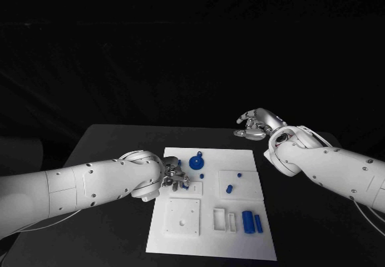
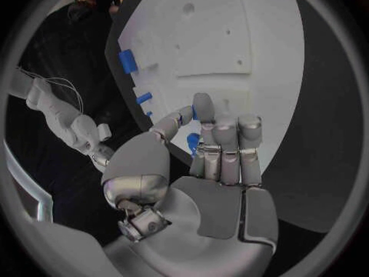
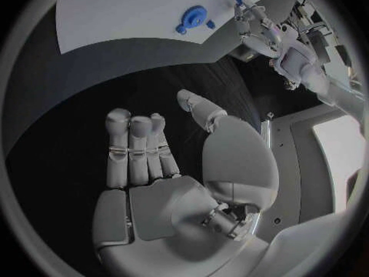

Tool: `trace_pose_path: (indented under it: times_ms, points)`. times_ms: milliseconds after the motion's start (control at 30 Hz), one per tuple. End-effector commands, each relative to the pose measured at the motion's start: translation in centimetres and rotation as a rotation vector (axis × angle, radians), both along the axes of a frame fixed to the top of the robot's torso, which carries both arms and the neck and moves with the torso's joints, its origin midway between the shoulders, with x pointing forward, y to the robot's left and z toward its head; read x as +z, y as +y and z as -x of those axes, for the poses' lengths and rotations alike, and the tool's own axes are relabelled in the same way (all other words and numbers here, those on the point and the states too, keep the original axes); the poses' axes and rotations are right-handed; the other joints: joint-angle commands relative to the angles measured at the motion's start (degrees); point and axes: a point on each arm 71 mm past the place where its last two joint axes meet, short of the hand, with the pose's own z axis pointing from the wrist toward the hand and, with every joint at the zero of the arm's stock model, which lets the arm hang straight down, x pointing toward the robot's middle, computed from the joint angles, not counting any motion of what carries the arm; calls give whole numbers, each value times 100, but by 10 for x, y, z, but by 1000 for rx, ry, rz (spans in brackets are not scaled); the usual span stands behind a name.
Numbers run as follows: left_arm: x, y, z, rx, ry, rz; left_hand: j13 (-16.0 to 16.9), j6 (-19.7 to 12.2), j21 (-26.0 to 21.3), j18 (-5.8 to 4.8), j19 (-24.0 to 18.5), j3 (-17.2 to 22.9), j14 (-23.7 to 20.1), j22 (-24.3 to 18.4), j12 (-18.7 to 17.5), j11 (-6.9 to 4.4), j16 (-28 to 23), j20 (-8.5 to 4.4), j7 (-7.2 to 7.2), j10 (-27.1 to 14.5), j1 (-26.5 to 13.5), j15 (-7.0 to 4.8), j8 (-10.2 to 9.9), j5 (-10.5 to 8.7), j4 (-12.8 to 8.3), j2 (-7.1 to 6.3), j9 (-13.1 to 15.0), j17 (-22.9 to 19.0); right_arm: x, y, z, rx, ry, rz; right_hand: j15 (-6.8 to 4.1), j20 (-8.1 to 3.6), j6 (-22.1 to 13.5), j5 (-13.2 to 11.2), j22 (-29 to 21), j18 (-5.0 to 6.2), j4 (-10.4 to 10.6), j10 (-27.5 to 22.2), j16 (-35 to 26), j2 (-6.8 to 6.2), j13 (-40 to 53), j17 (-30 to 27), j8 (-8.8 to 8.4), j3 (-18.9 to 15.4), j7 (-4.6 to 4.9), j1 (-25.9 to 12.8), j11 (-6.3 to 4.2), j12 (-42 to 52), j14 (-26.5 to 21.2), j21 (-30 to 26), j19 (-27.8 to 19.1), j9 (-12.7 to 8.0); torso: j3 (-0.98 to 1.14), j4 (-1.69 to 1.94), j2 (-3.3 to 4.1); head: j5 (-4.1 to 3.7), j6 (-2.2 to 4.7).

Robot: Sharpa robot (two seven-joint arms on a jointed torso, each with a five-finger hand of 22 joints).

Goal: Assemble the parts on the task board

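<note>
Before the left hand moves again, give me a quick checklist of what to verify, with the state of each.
1. Left hand over the board: ok, it sits at the board's left edge.
2. Part held: ok, a small blue part sits between its fingers.
3. Part seated in a slot: cannot tell, the fingers hide its lower end.
4. Right hand out of the way: ok, it is beyond the board's far right corner, holding nothing.
5. Other parts undisturbed: ok, the round blue part and the two blue cylinders lie on the board.
</note>
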Motion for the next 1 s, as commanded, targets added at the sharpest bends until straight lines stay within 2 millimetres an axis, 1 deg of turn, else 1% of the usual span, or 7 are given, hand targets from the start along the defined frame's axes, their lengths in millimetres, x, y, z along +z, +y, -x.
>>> trace_pose_path:
  times_ms: [33, 267, 400, 500, 567, 733, 1000]
  points:
    - [0, -2, 0, -3, -4, -2, -1, 630, 27, 150, 31, 43, 145, 121, 31, -60, 34, -680, -492, -15, 53, -337, -4, 22, -10, 13, 169, 8, 0, 1, 0, 12, 6, 7, -22, 2, -16, 34, 9, 524, 5, 19, 6, 13, -10, -8, 36, -42, 36, 35, -13, 30, 18, -25, 39, 10, 0, -4, 0, 4, 0]
    - [-2, -3, 2, -18, 13, -5, -1, 631, 41, 155, 32, 46, 147, 121, 36, -61, 58, -680, -492, -18, 54, -338, -11, 24, -11, 14, 174, 16, 0, 1, 0, 11, 8, 8, -22, 1, -16, 39, 10, 524, 5, 19, 7, 13, -13, -9, 36, -43, 36, 35, -13, 32, 18, -26, 39, 10, -2, -3, -2, 4, -14]
    - [-2, -3, 2, -20, 16, -6, -2, 633, 50, 158, 32, 48, 147, 122, 39, -62, 73, -680, -493, -19, 56, -339, -14, 27, -12, 13, 177, 21, -1, 1, 0, 12, 10, 8, -22, 1, -17, 42, 11, 524, 5, 19, 7, 13, -15, -10, 36, -44, 36, 35, -13, 33, 18, -26, 40, 10, 0, 1, 0, 2, -17]
    - [-2, -3, 2, -21, 18, -7, -2, 635, 57, 160, 31, 50, 148, 122, 42, -62, 84, -679, -493, -20, 58, -340, -17, 30, -13, 12, 179, 24, -1, 1, 0, 12, 9, 8, -22, 1, -17, 44, 11, 524, 5, 19, 7, 12, -17, -11, 36, -45, 36, 34, -13, 34, 18, -27, 40, 10, 1, -3, 1, 6, -16]
    - [-3, -3, 2, -21, 20, -8, -2, 635, 59, 161, 31, 50, 148, 122, 43, -62, 88, -679, -493, -20, 59, -340, -18, 31, -13, 13, 180, 26, -1, 1, 0, 11, 10, 8, -22, 1, -18, 45, 12, 524, 5, 18, 7, 13, -19, -11, 36, -46, 36, 34, -13, 35, 18, -27, 41, 10, 3, -5, 1, 5, -27]
    - [-4, -3, 2, -20, 23, -10, -3, 637, 77, 167, 32, 52, 154, 123, 49, -63, 120, -679, -494, -23, 60, -342, -25, 37, -13, 13, 186, 36, -1, 1, 0, 11, 10, 9, -22, 1, -19, 48, 12, 524, 4, 17, 7, 12, -22, -13, 36, -48, 36, 34, -13, 36, 17, -28, 41, 10, -1, -3, -1, 3, -22]
    - [-5, -2, 2, -19, 29, -16, -4, 640, 94, 173, 31, 55, 155, 122, 55, -64, 149, -678, -494, -26, 61, -344, -32, 45, -13, 14, 193, 44, -1, 1, 0, 10, 11, 9, -22, 1, -21, 52, 14, 524, 3, 15, 7, 14, -29, -15, 36, -49, 37, 36, -12, 39, 17, -31, 41, 11, 0, -3, 0, 0, -34]
